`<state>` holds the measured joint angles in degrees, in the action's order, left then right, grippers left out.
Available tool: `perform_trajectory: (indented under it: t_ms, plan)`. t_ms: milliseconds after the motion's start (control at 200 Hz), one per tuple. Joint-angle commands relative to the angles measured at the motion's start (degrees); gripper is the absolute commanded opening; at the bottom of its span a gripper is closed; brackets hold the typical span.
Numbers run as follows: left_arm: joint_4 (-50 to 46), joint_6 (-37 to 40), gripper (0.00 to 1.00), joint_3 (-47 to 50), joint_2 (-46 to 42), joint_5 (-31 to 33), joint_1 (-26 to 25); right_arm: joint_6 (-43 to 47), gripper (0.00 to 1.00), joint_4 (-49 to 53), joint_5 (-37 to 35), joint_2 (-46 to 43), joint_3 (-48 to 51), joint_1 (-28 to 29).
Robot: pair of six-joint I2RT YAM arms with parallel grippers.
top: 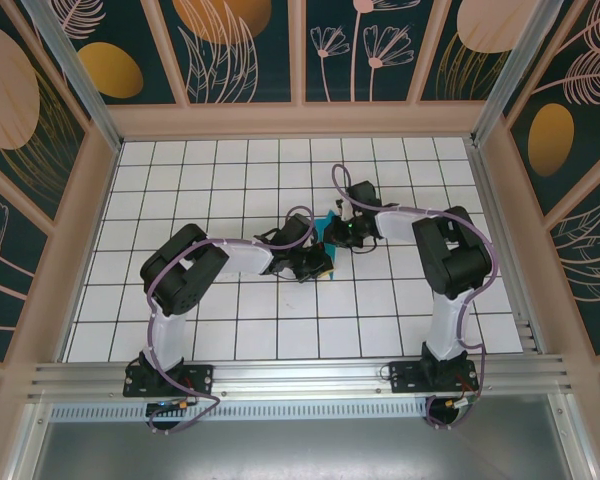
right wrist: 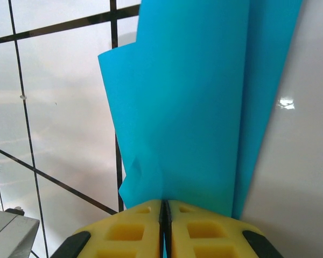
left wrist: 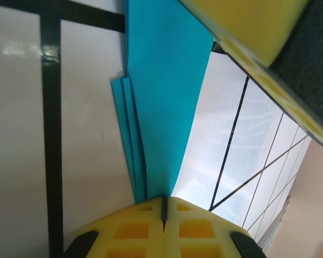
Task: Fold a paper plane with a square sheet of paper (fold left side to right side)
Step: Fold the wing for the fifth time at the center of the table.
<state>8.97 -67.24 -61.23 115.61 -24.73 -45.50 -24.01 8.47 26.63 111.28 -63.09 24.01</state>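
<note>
One teal-blue sheet of paper (top: 328,222) sits near the middle of the white gridded table (top: 180,170), inside the patterned walls (top: 230,50) that fence the table on three sides. It is folded into a narrow wedge with stacked layers, their edges fanned out along one side in the left wrist view (left wrist: 167,80).

Two arms reach in from the near edge, and both meet at the paper. The left hand (top: 320,265) is closed, its yellow fingertips (left wrist: 145,226) pressed together on one end of the wedge. The right hand (top: 342,232) is likewise closed on the paper (right wrist: 194,97), which runs down between its tips (right wrist: 164,207). The two hands are close together, with the paper stretched between them.
</note>
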Motion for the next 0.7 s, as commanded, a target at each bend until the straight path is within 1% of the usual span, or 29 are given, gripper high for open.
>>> perform_trajectory:
  t_ms: [0,200,696]
  plan:
    - [-13.4,1.3,0.00,3.0,6.0,5.7,-0.4,2.5,0.13,-2.5,-5.9,3.3,-2.5,-1.8]
    - [-13.5,1.3,0.00,2.8,6.5,5.5,-0.4,3.2,0.14,-3.9,-4.0,3.9,-3.7,-2.7]
    - [-13.1,1.2,0.00,3.0,6.3,5.5,-0.3,4.6,0.14,-2.5,-3.9,7.5,-9.2,-4.9]
